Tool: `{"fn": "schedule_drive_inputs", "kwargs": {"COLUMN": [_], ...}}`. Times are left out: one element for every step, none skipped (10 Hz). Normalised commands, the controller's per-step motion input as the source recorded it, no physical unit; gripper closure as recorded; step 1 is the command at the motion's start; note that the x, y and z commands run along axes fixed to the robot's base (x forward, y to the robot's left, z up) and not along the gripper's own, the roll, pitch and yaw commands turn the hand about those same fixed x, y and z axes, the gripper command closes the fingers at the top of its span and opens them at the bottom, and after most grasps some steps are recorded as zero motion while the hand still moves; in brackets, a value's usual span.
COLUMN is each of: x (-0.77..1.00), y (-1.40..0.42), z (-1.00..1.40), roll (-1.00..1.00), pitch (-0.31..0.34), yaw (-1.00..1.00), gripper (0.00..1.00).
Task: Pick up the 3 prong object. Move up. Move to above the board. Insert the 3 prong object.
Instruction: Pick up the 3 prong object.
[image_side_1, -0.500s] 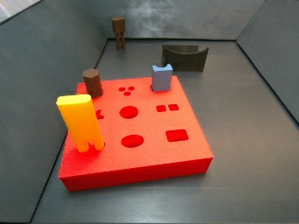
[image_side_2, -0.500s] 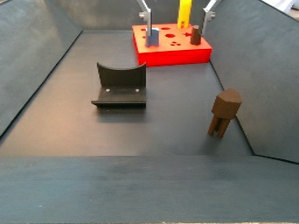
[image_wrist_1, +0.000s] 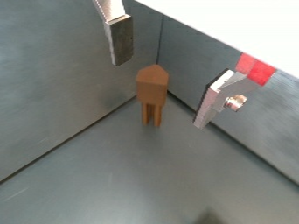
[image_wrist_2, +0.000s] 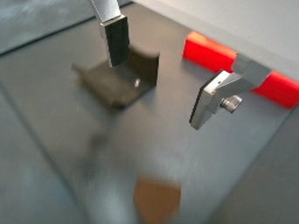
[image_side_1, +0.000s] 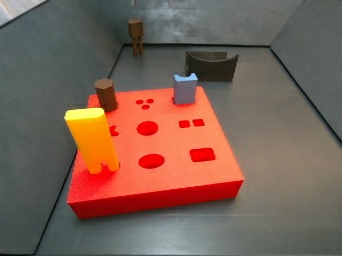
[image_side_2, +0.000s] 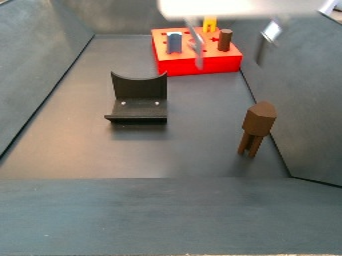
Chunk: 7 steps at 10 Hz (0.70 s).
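Note:
The 3 prong object (image_side_2: 257, 128) is a slim brown block on thin legs, standing upright on the grey floor close to a wall, and it also shows in a side view (image_side_1: 135, 35) at the far corner. My gripper (image_side_2: 231, 50) hangs open and motion-blurred in the air between the red board (image_side_2: 181, 65) and that block. In a wrist view the 3 prong object (image_wrist_1: 152, 92) stands beyond the open gripper (image_wrist_1: 160, 93), not between the fingers (image_wrist_1: 121, 39). Nothing is held. The board (image_side_1: 201, 185) lies flat with cut-out holes.
On the board stand a yellow two-legged block (image_side_1: 91, 140), a dark-brown cylinder (image_side_1: 106, 94) and a blue block (image_side_1: 185, 88). The fixture (image_side_2: 136, 98) stands mid-floor, also visible in a wrist view (image_wrist_2: 117, 80). Grey walls enclose the floor.
The gripper has moved a short way toward the 3 prong object, still open. The pieces have not moved.

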Motion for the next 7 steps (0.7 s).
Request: {"fn": "schedule_drive_inputs", "kwargs": {"x": [-0.67, -0.09, 0.0, -0.11, -0.39, -0.04, 0.0], "y": [0.68, 0.19, 0.05, 0.21, 0.29, 0.01, 0.0], "z": [-0.57, -0.05, 0.0, -0.14, -0.24, -0.02, -0.02], "roll": [-0.02, 0.0, 0.0, 0.0, 0.0, 0.0, 0.0], "pitch": [-0.22, 0.0, 0.0, 0.0, -0.037, 0.0, 0.0], "yaw": [0.19, 0.0, 0.0, 0.21, 0.31, 0.0, 0.0], "gripper": [0.0, 0.0, 0.0, 0.0, 0.0, 0.0, 0.0]}}
